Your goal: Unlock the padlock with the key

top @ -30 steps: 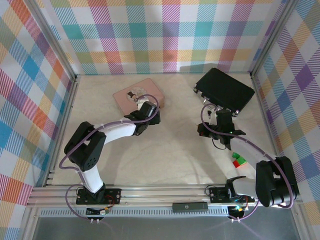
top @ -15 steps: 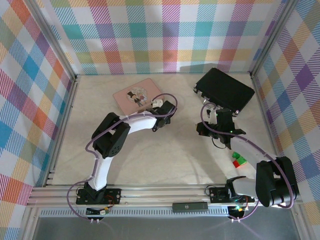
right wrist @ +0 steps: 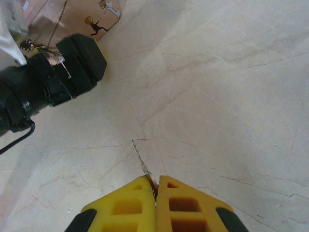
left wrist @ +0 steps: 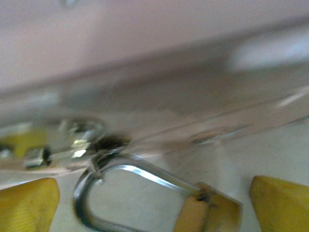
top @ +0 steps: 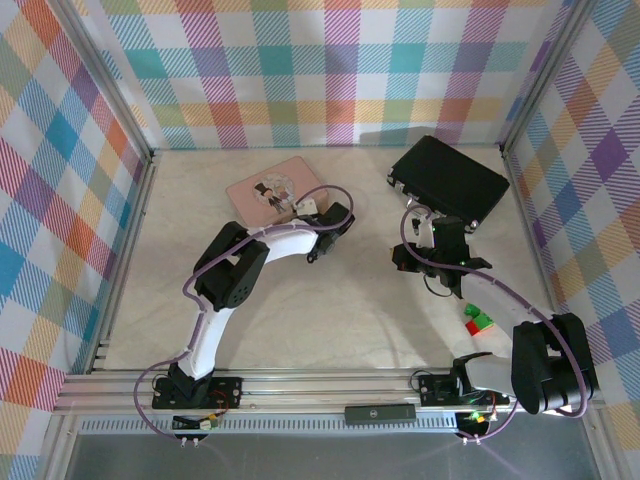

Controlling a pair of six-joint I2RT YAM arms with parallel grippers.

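At the right corner of the pink box (top: 272, 190), my left gripper (top: 325, 218) sits low over the table (top: 320, 320). Its wrist view is blurred, but I can see both yellow fingers (left wrist: 26, 203) set wide apart at the bottom corners, gripping nothing. Between them lies the padlock (left wrist: 215, 212), its brass body nearer the right finger and touching neither. The silvery shackle loops away to the left and ends just under the box's clasp (left wrist: 79, 137). I cannot tell whether the shackle passes through the clasp or only lies against it.

Over on the right, my right gripper (right wrist: 155, 186) has its fingers pressed together on the key (right wrist: 141, 159). Only a thin dark sliver of the key pokes out past the tips, angled down at the bare table. From that wrist camera the left gripper shows at the upper left, well apart from the key, with the box behind it.

From above, the right gripper hangs just in front of the black case (top: 450, 180). The cube (top: 478, 320) lies nearer to me, beside the right arm.
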